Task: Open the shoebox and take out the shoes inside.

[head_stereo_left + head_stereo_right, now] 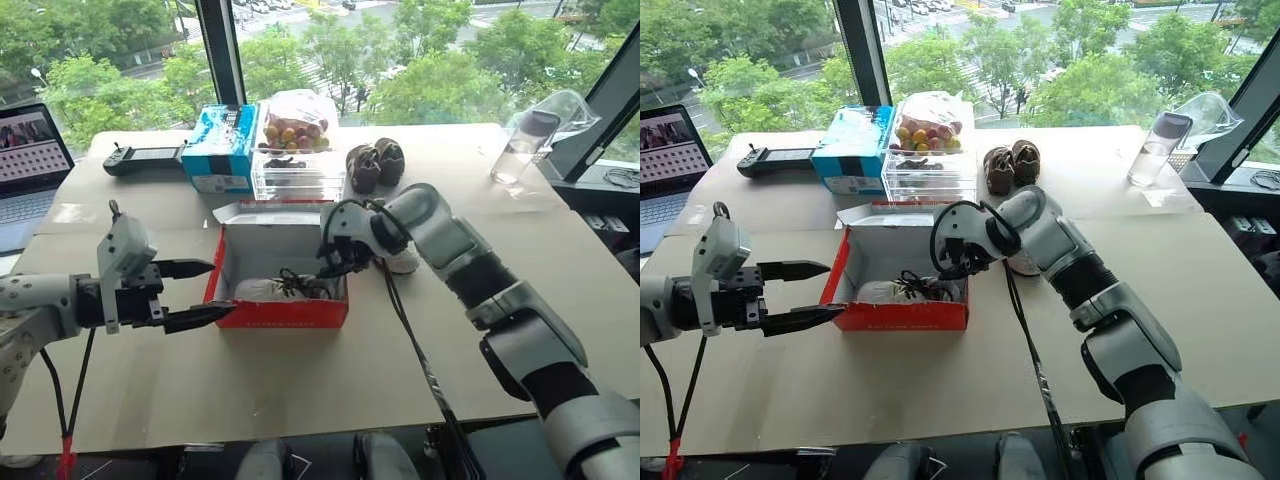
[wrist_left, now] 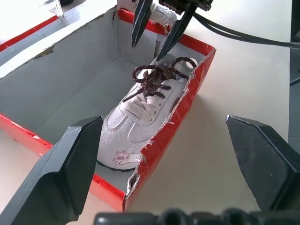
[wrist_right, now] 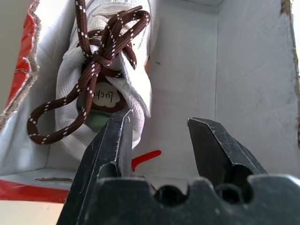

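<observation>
A: Start near. The left gripper (image 1: 195,293) hangs at the box's (image 1: 282,313) left front corner, fingers spread wide, holding nothing.

B: And the box itself?

A: Lid folded back, red walls torn at one edge. Thin cardboard, light I'd guess, so it may slide if the shoe drags on it.

B: What's inside?

A: One white shoe (image 2: 140,118) lying along the front wall, dark laces (image 3: 93,61) tied in a loose bow on top. It looks small and light, with a soft upper and a firmer sole. Laces would slip or pull undone, I think; the heel collar or the sides over the sole seem the better hold.

B: Where's the right gripper (image 3: 157,129)?

A: Over the box's right end, pointing down into it, jaws about half apart and empty. One finger (image 3: 115,136) sits just beside the shoe's heel opening; the other hangs over bare box floor. So the shoe lies to one side of the gap, not between the fingers.

B: The second shoe?

A: Something white (image 1: 403,262) rests on the table just past the right arm, probably it, mostly hidden.
</observation>
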